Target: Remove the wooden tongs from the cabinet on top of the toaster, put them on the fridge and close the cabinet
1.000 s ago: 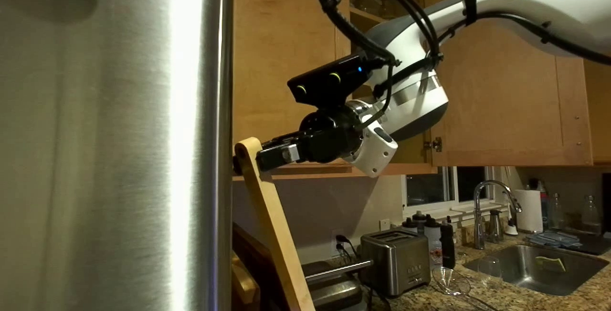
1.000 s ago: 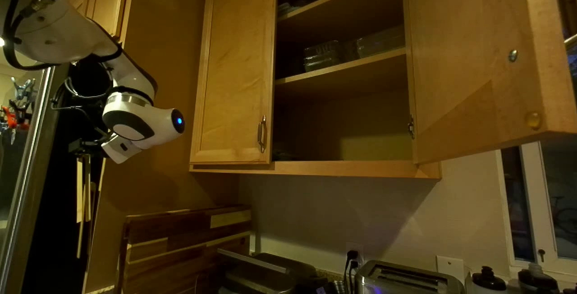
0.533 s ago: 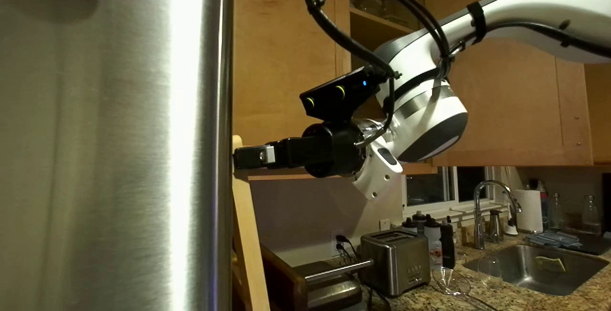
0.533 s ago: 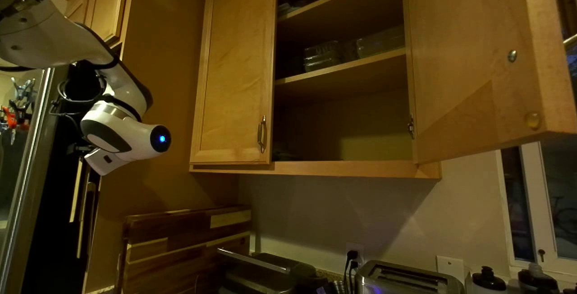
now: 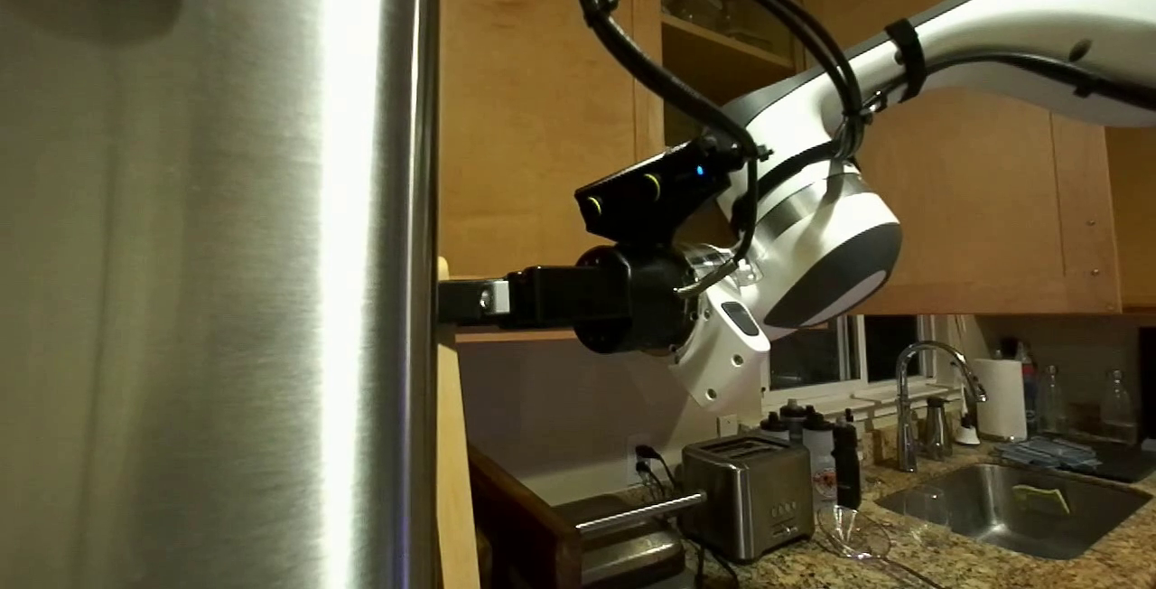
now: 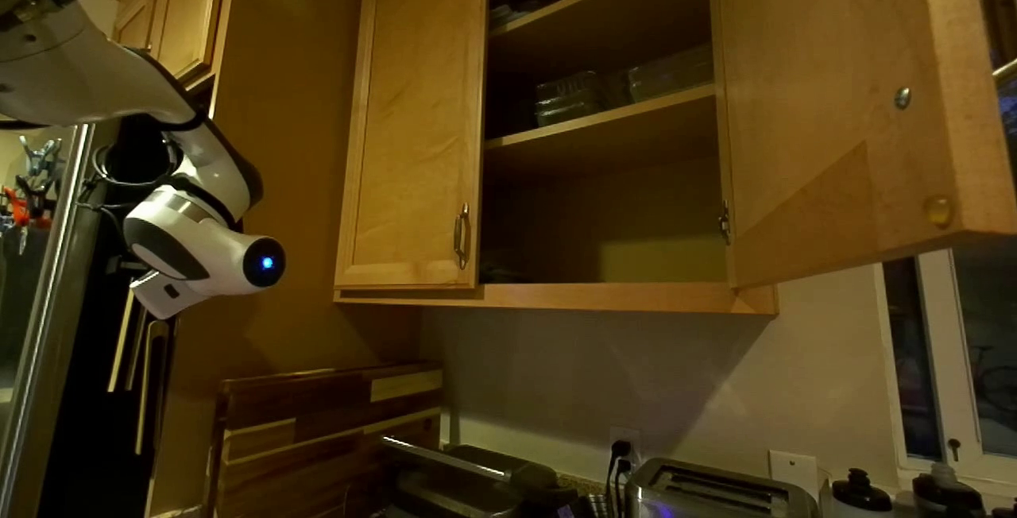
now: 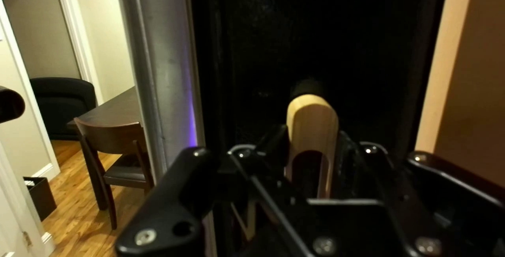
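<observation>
While the brushed-steel fridge (image 5: 199, 300) fills the left of an exterior view, wooden tongs (image 5: 456, 490) hang nearly upright, partly hidden behind its edge, their rounded top clamped between the fingers (image 7: 276, 142) of the gripper (image 7: 311, 142), parted only by the wood. Farther right, the honey-coloured cabinet (image 5: 542, 119) shows one door (image 5: 948, 201) swung open above the toaster (image 5: 748, 494), which sits on a granite counter (image 5: 993, 571) near bottles (image 5: 846, 467).

Paper-towel roll (image 5: 1001, 399) near faucet (image 5: 906, 417) and sink (image 5: 1016, 530)
</observation>
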Robot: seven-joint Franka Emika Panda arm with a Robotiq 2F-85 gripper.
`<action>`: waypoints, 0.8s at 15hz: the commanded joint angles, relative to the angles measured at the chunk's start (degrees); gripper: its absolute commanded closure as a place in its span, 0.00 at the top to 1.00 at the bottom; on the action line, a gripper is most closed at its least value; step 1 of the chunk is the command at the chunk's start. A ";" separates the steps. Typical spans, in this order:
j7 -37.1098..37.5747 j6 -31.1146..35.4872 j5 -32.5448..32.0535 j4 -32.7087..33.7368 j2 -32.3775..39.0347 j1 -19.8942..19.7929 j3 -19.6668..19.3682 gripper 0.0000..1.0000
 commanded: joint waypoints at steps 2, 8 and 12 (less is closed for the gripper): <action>-3.51 1.64 6.26 -2.25 -2.28 2.24 0.64 0.12; -6.71 4.71 9.43 -2.02 -1.26 3.40 2.58 0.12; -6.73 8.18 8.32 -0.66 -1.14 4.00 4.23 0.12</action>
